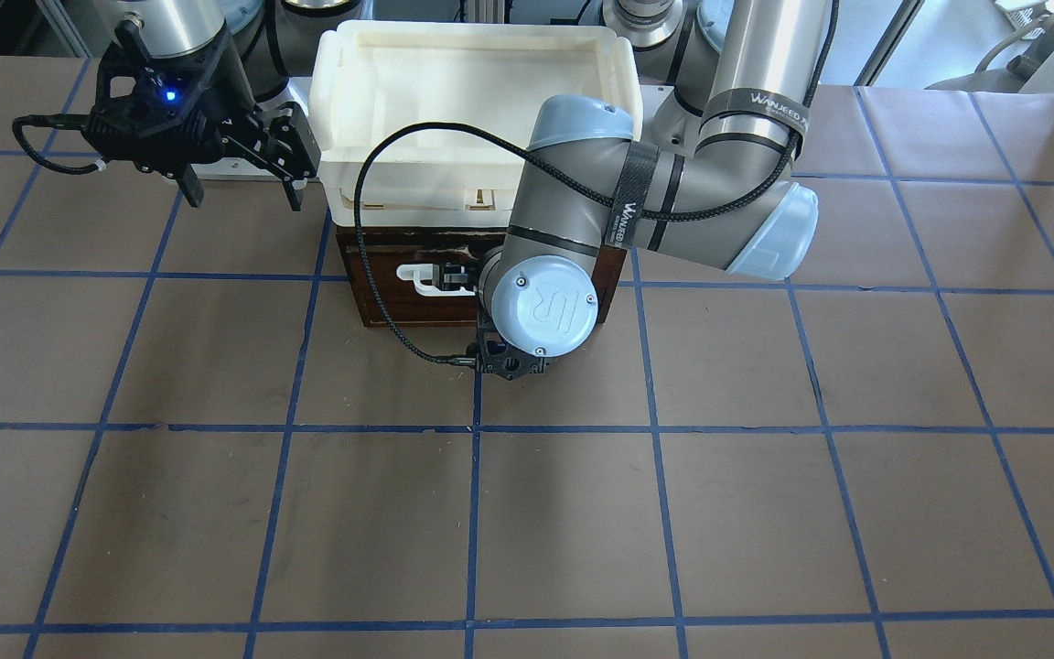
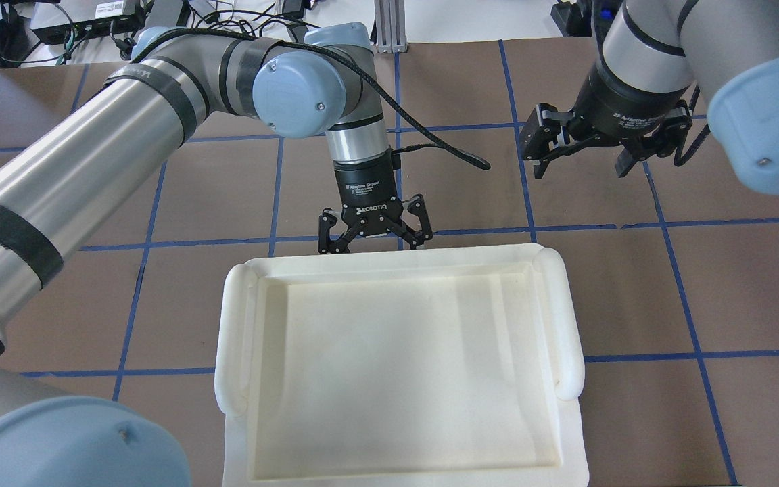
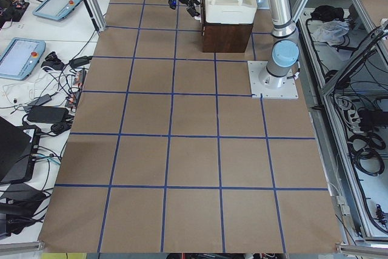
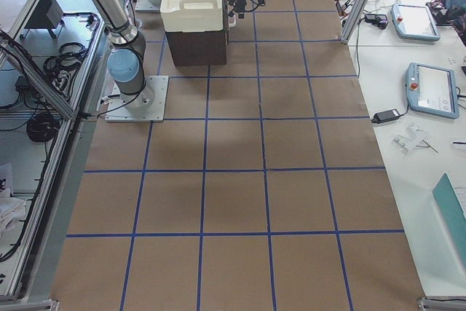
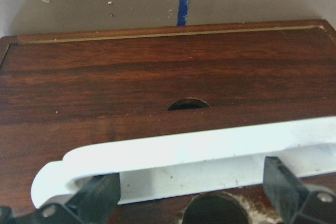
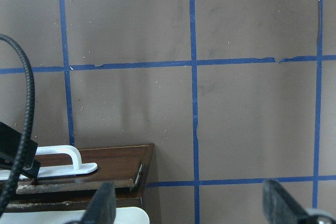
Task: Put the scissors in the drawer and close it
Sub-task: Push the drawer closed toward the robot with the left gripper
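The drawer [image 1: 381, 297] shows its dark brown wooden front and white loop handle [image 1: 417, 277] under the white tray. It looks pushed in, and none of its pale interior shows. My left gripper [image 1: 456, 277] is open right at the handle. In the left wrist view the handle [image 5: 184, 148] runs across just ahead of the spread fingers [image 5: 100, 198], in front of the drawer front [image 5: 157, 77]. My right gripper [image 1: 243, 188] is open and empty, hovering beside the cabinet; it also shows in the overhead view [image 2: 580, 166]. The scissors are not visible in any view.
A white plastic tray [image 2: 389, 260] sits on top of the wooden cabinet and looks empty. The left gripper [image 2: 374, 245] is just beyond its far rim. The brown table with a blue tape grid [image 1: 527, 513] surrounds the cabinet. The right wrist view shows the cabinet corner [image 6: 126, 156].
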Robot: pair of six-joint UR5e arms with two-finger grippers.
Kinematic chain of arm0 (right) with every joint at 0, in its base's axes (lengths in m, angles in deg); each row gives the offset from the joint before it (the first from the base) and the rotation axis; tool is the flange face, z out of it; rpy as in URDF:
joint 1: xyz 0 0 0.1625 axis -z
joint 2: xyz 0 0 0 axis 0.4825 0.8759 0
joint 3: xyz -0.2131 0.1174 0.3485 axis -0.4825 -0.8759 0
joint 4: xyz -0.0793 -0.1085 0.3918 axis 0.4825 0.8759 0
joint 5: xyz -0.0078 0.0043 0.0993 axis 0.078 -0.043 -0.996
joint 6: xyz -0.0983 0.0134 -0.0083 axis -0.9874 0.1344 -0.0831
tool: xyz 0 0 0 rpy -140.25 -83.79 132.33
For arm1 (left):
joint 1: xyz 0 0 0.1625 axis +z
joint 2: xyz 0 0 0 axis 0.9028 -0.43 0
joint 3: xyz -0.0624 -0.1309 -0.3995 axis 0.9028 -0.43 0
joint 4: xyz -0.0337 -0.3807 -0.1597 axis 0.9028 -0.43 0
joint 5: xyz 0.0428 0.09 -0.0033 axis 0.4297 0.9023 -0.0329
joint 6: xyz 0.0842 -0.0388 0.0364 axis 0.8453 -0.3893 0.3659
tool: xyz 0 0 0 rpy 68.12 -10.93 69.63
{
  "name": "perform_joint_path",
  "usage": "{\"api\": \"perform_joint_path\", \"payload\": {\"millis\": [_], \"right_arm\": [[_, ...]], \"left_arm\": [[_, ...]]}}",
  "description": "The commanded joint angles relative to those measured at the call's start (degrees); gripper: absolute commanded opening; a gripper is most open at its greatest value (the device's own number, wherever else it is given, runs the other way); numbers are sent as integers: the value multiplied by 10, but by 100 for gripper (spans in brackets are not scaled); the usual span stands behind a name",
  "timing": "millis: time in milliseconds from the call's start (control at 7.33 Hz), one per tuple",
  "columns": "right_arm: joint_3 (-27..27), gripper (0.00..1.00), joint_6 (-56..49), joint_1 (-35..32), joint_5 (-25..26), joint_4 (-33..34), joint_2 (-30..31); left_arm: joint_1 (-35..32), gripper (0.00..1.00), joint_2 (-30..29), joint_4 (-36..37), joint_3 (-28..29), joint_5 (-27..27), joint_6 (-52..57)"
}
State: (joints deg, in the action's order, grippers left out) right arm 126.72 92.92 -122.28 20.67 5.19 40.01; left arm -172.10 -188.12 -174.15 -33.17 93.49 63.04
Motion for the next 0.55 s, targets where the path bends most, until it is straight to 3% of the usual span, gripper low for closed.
{"api": "perform_joint_path", "payload": {"millis": [0,409], "right_arm": [[0,100,0,0,-1,1,0],[0,100,1,0,-1,1,0]], "left_arm": [[-1,100,3,-24,0,-1,0],[0,100,2,-34,-5,-1,0]]}}
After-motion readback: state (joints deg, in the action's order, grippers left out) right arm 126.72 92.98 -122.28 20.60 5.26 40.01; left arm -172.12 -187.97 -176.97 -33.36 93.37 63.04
